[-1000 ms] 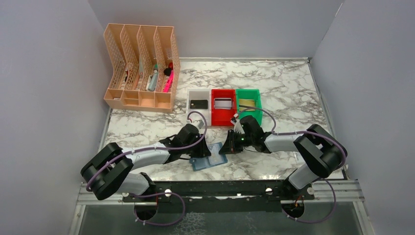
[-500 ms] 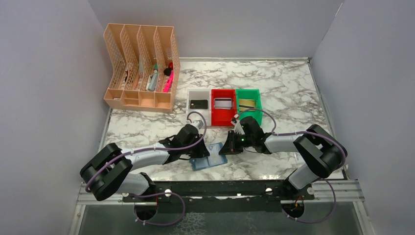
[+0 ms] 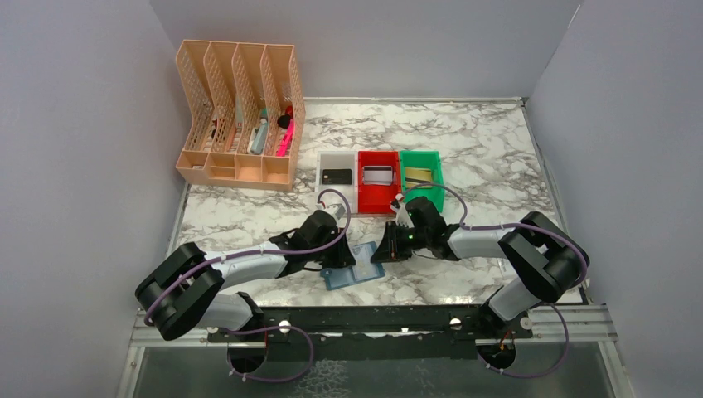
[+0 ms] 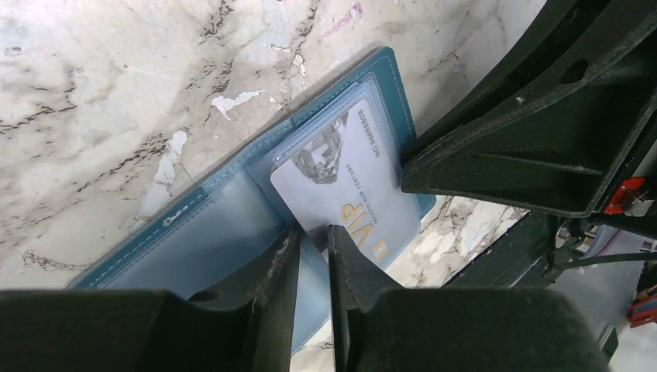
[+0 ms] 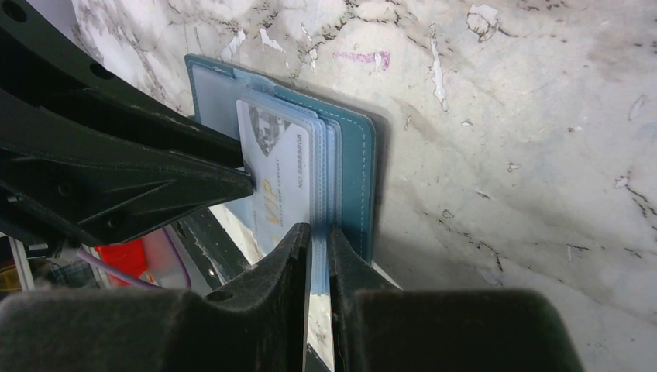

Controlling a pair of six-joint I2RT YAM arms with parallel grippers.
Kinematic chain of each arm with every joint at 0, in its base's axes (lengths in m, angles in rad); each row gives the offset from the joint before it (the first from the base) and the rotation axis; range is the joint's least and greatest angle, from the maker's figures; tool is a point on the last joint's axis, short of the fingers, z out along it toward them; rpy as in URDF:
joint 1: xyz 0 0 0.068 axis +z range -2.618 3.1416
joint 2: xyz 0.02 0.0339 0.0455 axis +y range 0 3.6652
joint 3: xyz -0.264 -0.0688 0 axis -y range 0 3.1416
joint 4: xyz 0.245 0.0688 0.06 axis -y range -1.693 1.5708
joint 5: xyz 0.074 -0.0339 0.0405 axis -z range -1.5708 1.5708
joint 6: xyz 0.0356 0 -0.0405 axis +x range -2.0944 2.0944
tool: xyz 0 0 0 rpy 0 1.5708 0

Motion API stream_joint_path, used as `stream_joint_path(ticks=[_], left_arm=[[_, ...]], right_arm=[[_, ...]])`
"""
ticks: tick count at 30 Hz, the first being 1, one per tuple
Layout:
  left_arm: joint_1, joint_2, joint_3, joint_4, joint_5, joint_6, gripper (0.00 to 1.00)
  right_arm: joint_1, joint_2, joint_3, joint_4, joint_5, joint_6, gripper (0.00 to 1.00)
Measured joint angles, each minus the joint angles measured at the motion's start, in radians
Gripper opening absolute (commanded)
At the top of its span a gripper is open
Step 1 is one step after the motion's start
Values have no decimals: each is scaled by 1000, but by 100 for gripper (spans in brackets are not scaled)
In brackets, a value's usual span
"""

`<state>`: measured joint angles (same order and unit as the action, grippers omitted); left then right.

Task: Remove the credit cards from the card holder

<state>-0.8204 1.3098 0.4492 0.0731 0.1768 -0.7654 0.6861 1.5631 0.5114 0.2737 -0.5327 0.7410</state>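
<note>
At the back left, a peach rack (image 3: 236, 116) is seen on the marbled surface (image 3: 497, 149). To its right, three bins are set touching in a row: a white bin (image 3: 336, 159) with a black card (image 3: 336, 176), a red bin (image 3: 377, 201) with a silver card (image 3: 378, 174), and a green bin (image 3: 421, 156) with a gold card (image 3: 419, 175).

Nearer the arm bases, the open blue holder (image 3: 348, 275) is laid flat between the two hands. The left hand (image 4: 311, 239) is seen over its left half. Its jaws are held narrowly apart at the corner of a silver-grey VIP card (image 4: 349, 178), which lies askew on the holder's right half. That card is not yet pinched.

The right hand (image 5: 318, 232) is closed on the clear pocket leaves (image 5: 329, 147) at the holder's right edge, and its black fingers are set just beside the VIP card.

Against a second ago, arms, holder and bins are found in the same places.

Counted: one rack, three bins, one holder, four cards, two hands.
</note>
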Motion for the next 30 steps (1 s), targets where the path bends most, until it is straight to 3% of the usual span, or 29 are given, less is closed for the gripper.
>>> stream_joint_path(ticks=[10, 19, 30], left_arm=[[0, -9, 0, -13, 0, 6, 12], [0, -35, 0, -56, -14, 9, 11], [0, -35, 1, -69, -14, 16, 11]], right_arm=[[0, 0, 11, -25, 7, -1, 17], [0, -2, 24, -58, 39, 0, 17], [10, -78, 39, -83, 45, -27, 24]])
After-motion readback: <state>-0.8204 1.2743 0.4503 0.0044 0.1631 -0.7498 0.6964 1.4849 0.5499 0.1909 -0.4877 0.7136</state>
